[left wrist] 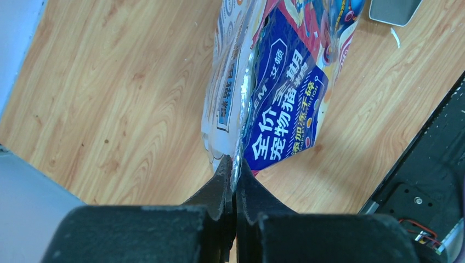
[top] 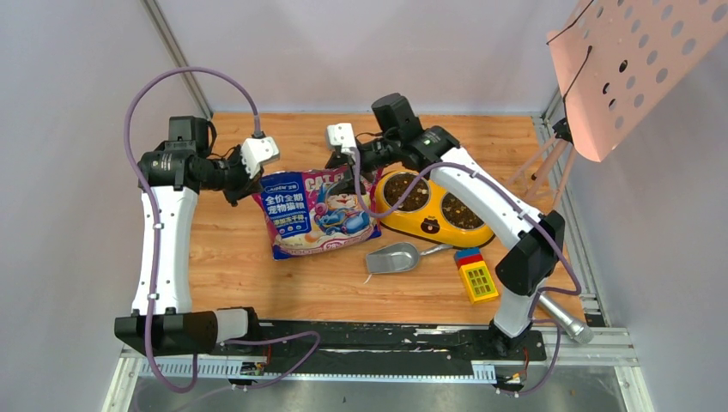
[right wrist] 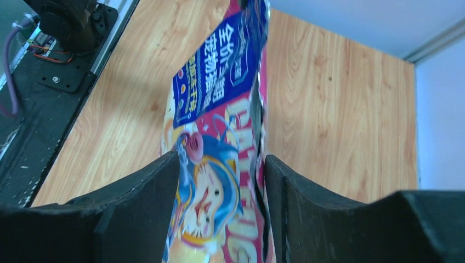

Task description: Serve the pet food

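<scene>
The glossy blue-and-magenta cat food bag stands tilted on the wooden table between my two grippers. My left gripper is shut on the bag's silver-lined top edge, clearest in the left wrist view, where the bag hangs away from the fingers. My right gripper is partway along the bag's top edge. In the right wrist view its jaws stand apart with the bag loose between them. Dark brown kibble lies in both bowls of the yellow feeder.
A grey metal scoop lies in front of the feeder and also shows in the left wrist view. A yellow, blue and red toy block lies at the near right. A pink perforated panel hangs over the far right corner.
</scene>
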